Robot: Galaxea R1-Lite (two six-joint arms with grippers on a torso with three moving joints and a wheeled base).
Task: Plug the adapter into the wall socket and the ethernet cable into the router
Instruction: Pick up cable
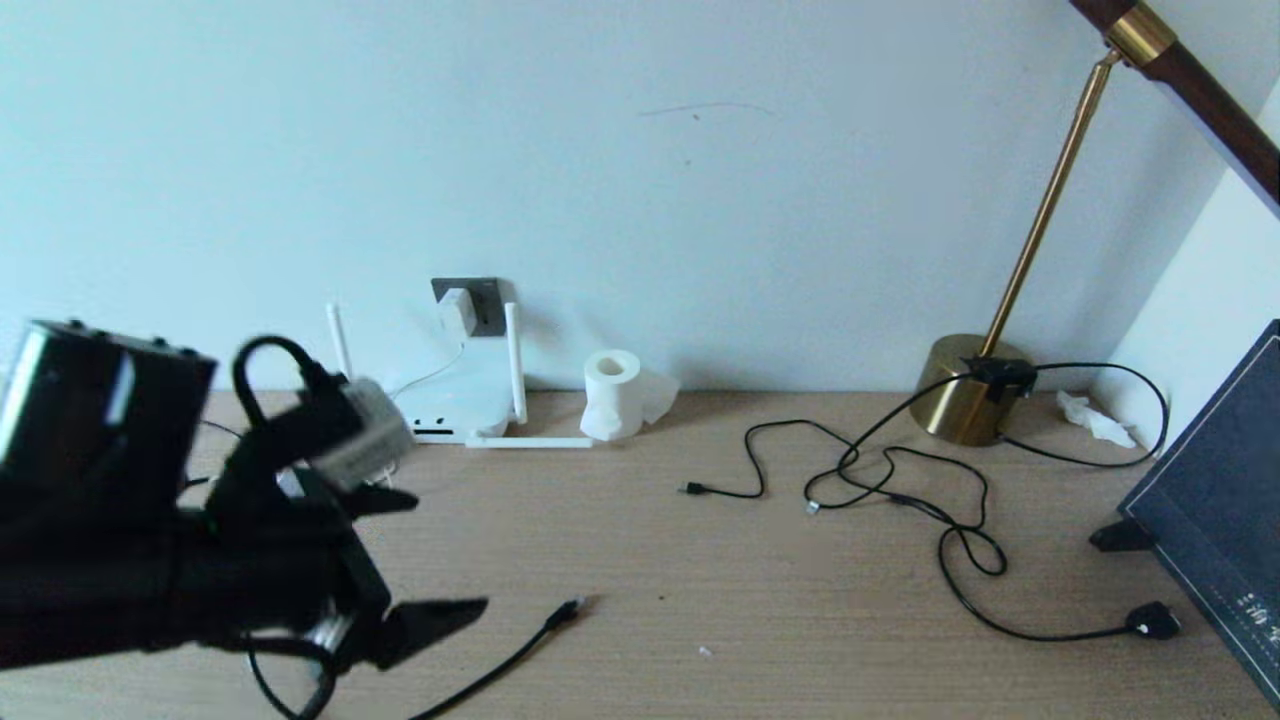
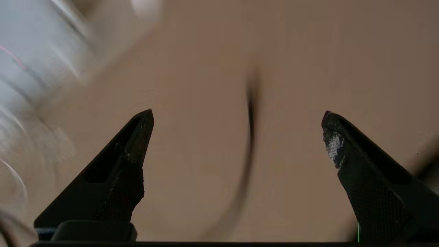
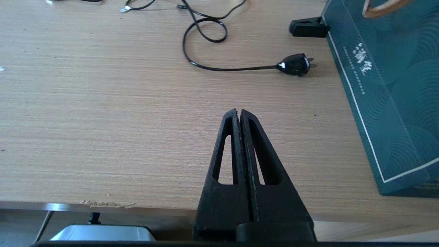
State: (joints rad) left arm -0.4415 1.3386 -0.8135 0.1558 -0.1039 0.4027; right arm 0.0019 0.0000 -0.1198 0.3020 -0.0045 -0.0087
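Note:
The white adapter [image 1: 458, 312] sits against the dark grey wall socket [image 1: 487, 304], and its thin white cord hangs down to the router [image 1: 452, 404]. The router is a flat white box with stick antennas, at the foot of the wall. The black ethernet cable [image 1: 520, 650] lies on the desk with its plug [image 1: 570, 608] pointing right. My left gripper [image 1: 445, 553] hovers open just left of that plug. In the left wrist view the cable [image 2: 251, 120] runs blurred between the open left gripper [image 2: 238, 115] fingers, untouched. My right gripper [image 3: 239, 111] is shut and empty above the desk's front edge.
A toilet-paper roll [image 1: 612, 393] stands right of the router. A brass lamp base [image 1: 972, 392], thin black cords [image 1: 850, 470], the lamp's bulky plug [image 1: 1152, 620] and a crumpled tissue [image 1: 1095, 418] lie to the right. A dark teal gift bag [image 1: 1215, 500] fills the right edge.

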